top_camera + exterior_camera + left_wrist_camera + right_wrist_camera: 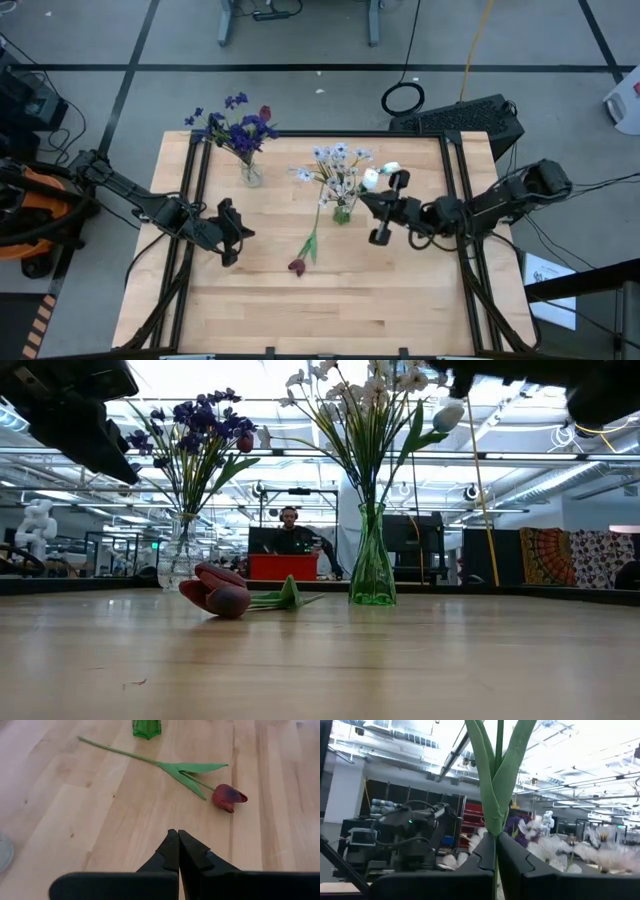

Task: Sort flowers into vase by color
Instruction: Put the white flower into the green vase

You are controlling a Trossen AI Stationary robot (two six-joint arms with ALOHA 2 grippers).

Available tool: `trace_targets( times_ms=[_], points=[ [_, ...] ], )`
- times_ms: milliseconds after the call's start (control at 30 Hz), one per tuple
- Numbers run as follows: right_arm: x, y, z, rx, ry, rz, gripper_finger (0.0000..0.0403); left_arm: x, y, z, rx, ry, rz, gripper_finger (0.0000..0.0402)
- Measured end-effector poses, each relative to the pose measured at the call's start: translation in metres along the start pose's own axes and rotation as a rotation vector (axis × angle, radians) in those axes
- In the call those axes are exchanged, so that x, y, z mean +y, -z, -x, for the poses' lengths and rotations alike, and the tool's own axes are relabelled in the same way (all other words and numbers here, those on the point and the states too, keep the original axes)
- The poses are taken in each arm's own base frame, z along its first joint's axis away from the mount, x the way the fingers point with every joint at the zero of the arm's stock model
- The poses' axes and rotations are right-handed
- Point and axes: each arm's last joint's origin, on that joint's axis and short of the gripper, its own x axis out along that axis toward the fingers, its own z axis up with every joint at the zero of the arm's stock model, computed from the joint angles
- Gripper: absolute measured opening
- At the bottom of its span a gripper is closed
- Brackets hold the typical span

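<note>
The right pincer is closed on the green stem of a white tulip; the stem and its leaves rise straight from between the shut fingers, and the pale bud is near the top of the green vase. This pincer hangs above the surface, just beside the green vase on the side twd the right edge. The green vase stands approx in the middle of the surface, a bit twd the far edge, and it holds the pale white-lilac flowers. The clear vase stands near the far edge, twd the far left corner, w/ the purple-blue flowers and one dark red bud in it. One dark red tulip lies flat on the surface, near the middle, its stem pointing back twd the green vase and its bud twd the near edge. The left pincer is pressed shut w/ nothing between the fingers; it is over the surface at the left side, pointing twd the lying tulip but apart from it. In the low view a person is seen far behind the surface, in the room.
</note>
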Motion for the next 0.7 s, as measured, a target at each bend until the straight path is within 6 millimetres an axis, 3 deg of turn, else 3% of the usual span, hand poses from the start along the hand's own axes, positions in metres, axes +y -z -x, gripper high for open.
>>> trace_targets(
  times_ms=[333,700],
  points=[
    [-0.019,0.020,-0.014,-0.049,0.003,-0.010,0.0000,0.000,0.000,0.000,-0.009,-0.016,-0.002,0.0000],
    [-0.017,0.049,-0.017,0.051,-0.005,-0.033,0.0000,0.000,0.000,0.000,-0.009,-0.016,0.003,0.0000]
  ],
)
